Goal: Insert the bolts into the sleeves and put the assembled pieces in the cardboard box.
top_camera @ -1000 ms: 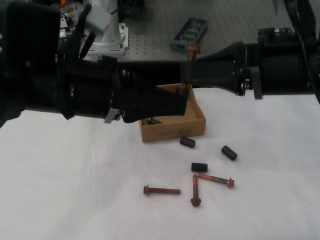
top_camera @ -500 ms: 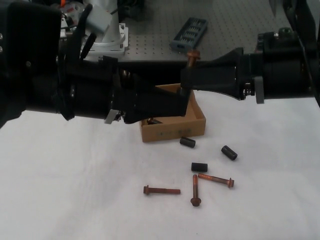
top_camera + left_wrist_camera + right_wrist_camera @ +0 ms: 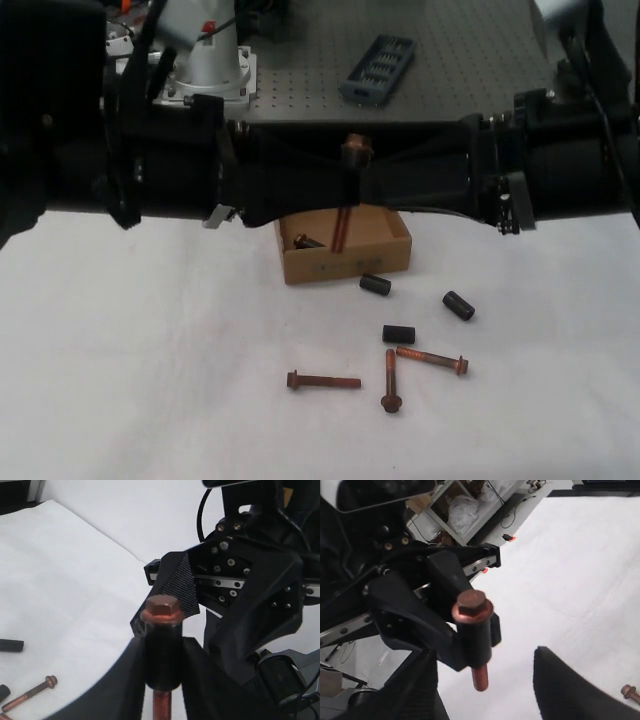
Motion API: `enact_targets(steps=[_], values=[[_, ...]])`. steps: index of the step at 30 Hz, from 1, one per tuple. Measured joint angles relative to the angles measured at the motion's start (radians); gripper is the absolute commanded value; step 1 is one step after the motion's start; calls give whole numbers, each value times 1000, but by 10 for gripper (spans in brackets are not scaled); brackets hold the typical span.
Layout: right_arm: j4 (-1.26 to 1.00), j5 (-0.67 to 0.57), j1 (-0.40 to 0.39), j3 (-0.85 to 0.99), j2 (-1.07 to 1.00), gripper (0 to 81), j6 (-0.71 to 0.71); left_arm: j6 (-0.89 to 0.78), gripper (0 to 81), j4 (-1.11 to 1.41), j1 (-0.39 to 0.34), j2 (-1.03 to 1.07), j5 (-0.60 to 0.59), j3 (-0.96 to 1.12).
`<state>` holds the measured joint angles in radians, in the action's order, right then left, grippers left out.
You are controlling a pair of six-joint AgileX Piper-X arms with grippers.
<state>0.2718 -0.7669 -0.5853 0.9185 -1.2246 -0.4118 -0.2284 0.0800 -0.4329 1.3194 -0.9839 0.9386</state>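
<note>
Jaws: left gripper (image 3: 162, 666) pinches the black sleeve (image 3: 162, 655), with a bolt (image 3: 159, 611) upright through it, head on top and shank poking out below. Right gripper (image 3: 485, 660) has its jaws spread, either side of the piece and not touching it.

Near, on the white cloth (image 3: 150, 380), lie three loose bolts (image 3: 322, 380) (image 3: 390, 378) (image 3: 432, 359). Just beyond them are three loose sleeves (image 3: 398, 334) (image 3: 375, 285) (image 3: 458, 305).

Farther back sits the cardboard box (image 3: 345, 265). There is something dark inside it, can't tell what. Both grippers meet above the box, and the held piece hangs over its opening. Far off on the bench is a blue tray (image 3: 378, 62).

Step looks like insertion done, drop-off pending. Next move likely calls for the left arm to lower the piece into the box and let go, with the right arm clear. Three pairs remain after that.
</note>
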Motion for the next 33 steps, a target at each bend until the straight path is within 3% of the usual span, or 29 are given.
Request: enact_targets(steps=[6,10,19,24,29,33], values=[[10,-21,7,0,0,427,0,11,6,0,0,0,32,0],[63,-43,38,0,9,423,26,35,6,3,0,2,126,0],[434,23,171,0,72,358,311,46,6,5,0,147,229,53],[589,146,213,0,96,246,423,46,6,5,0,265,267,122],[679,271,240,0,121,28,480,47,6,7,13,427,281,246],[719,294,253,0,127,27,488,47,6,5,49,619,314,424]])
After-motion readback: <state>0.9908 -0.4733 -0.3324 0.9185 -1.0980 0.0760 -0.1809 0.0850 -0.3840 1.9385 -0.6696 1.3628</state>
